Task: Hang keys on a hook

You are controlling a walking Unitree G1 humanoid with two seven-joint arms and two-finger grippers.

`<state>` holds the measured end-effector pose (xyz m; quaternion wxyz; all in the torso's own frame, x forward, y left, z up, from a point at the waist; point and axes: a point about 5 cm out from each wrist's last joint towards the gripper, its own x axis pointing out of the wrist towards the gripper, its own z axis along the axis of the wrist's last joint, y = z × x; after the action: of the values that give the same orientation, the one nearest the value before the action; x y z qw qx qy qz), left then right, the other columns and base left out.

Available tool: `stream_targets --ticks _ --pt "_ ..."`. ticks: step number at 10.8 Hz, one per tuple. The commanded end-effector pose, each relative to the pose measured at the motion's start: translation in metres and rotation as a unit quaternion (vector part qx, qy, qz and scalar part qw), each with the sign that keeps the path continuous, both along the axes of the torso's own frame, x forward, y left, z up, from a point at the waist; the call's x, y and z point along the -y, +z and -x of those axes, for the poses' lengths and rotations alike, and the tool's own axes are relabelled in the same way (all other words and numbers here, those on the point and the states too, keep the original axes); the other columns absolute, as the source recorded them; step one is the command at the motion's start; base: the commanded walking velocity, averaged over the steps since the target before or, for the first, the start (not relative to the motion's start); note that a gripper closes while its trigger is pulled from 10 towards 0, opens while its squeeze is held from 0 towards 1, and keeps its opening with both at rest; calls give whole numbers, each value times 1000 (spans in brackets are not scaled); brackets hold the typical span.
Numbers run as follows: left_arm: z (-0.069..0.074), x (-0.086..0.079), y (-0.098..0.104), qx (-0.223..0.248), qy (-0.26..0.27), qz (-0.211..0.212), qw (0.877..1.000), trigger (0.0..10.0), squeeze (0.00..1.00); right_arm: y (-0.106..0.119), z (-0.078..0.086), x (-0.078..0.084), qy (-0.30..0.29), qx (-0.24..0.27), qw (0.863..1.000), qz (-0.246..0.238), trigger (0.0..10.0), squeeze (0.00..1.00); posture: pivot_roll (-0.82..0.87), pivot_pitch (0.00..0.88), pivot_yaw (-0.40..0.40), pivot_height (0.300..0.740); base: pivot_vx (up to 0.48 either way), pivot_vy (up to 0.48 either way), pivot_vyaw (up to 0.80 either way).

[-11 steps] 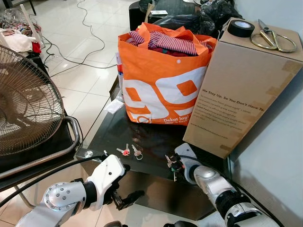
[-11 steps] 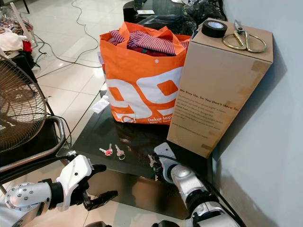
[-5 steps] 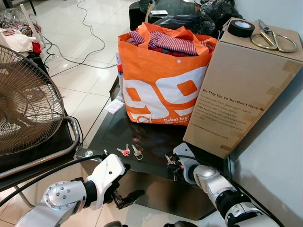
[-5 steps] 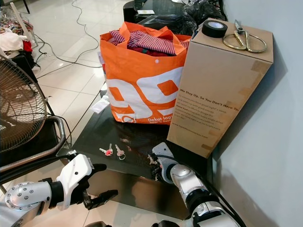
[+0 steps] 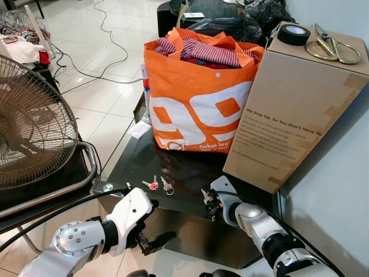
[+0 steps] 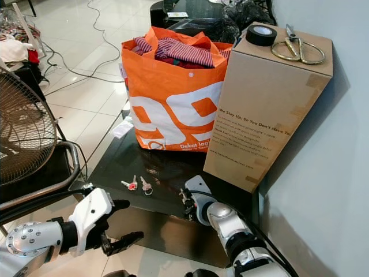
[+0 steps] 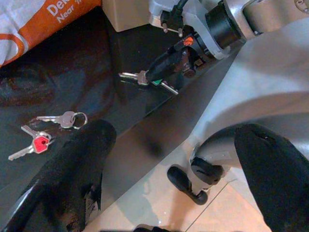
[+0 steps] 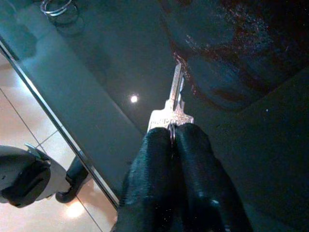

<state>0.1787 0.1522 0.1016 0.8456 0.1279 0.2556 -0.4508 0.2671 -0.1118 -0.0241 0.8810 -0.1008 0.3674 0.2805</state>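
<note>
silver key (blade outward), pinched by right gripper

Head stereo pair, two wrist close-ups.
The table is viewed downward towards 12 o'clock; its front edge is shared.

Orange-white bag; red-striped clothes; brown box; black table; red-tagged key.
</note>
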Motion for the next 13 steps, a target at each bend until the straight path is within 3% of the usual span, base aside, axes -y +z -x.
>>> stream_targets --ticks 1,2,3,4,6,9,10,11,12,13 --pt "1 1 1 1 -5 -4 1000 10000 376 -4 5 4 -4 -13 1000 7 1922 0 -47 32 -36 740 0 0 0" --pt "1 1 1 1 -5 -4 1000 10000 380 -4 4 5 -4 -13 1000 9 1608 0 -48 29 -37 740 0 0 0" --pt "0 1 1 2 -5 -4 1000 10000 376 -4 4 5 -2 -14 1000 9 314 0 -47 28 -38 740 0 0 0" --pt "0 1 1 2 -4 -4 1000 10000 380 -4 3 5 -1 -14 1000 10 0 0 -47 25 -38 740 0 0 0" --pt "-2 0 0 6 1 -5 1000 10000 376 -1 1 3 2 -7 1000 2 0 0 -44 4 -41 740 0 0 0" --pt "-23 -4 7 66 79 8 995 10000 376 29 -16 11 -17 52 997 -55 0 0 -28 0 -48 740 0 0 0" --pt "-35 -5 14 93 118 23 988 10000 341 52 -20 20 -36 94 992 -79 0 0 -26 0 -44 740 0 0 0" --pt "-38 -4 15 98 127 26 987 10000 75 62 -20 23 -47 111 989 -88 0 0 -22 0 -43 740 0 0 0" --pt "-46 -1 21 115 170 45 978 10000 0 92 -15 32 -78 159 978 -108 0 0 -6 0 -49 740 0 0 0" --pt "-49 -2 21 130 184 44 973 10000 0 100 -13 34 -91 173 974 -113 0 0 4 0 -56 740 0 0 0"
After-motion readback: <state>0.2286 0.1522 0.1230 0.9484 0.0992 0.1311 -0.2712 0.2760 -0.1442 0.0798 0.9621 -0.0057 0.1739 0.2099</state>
